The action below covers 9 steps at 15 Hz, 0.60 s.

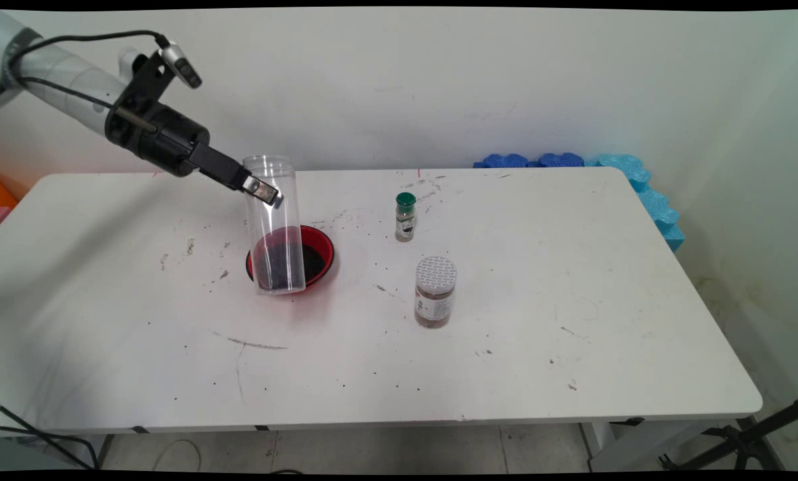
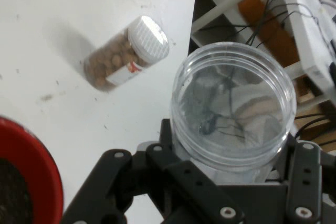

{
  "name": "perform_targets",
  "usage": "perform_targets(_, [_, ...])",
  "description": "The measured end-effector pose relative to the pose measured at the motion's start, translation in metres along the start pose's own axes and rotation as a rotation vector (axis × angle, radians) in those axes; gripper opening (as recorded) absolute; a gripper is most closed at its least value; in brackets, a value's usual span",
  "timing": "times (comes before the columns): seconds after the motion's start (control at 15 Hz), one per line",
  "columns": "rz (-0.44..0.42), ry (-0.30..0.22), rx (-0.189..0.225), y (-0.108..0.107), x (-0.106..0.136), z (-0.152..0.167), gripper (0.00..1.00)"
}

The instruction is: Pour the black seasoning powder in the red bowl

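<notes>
My gripper [image 1: 263, 190] is shut on a clear plastic jar [image 1: 275, 227], gripping it just below its threaded top. The jar hangs nearly upright, and its base shows in front of a red bowl [image 1: 324, 248] holding something dark. I cannot tell whether the base touches the bowl. In the hand view the jar's round open end [image 2: 231, 108] sits between the black linkage of the gripper [image 2: 231, 174], and the jar looks empty. The red bowl's rim [image 2: 39, 163] is at the lower left of that view.
A brown-filled jar with a silvery lid [image 1: 435, 292] [image 2: 126, 53] stands right of the bowl. A small green-capped bottle [image 1: 405, 217] stands behind it. Blue foam pieces [image 1: 639, 180] lie at the table's far right corner. The white table [image 1: 505, 361] is scuffed.
</notes>
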Motion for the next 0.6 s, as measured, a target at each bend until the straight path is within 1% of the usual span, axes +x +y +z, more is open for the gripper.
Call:
perform_targets(0.13, [0.1, 0.012, 0.018, 0.008, 0.002, 0.0, 0.0])
perform_targets(0.33, [0.214, 0.027, 0.039, 0.016, 0.004, 0.001, 0.0])
perform_targets(0.6, [0.412, 0.042, 0.069, 0.03, 0.006, 0.002, 0.0])
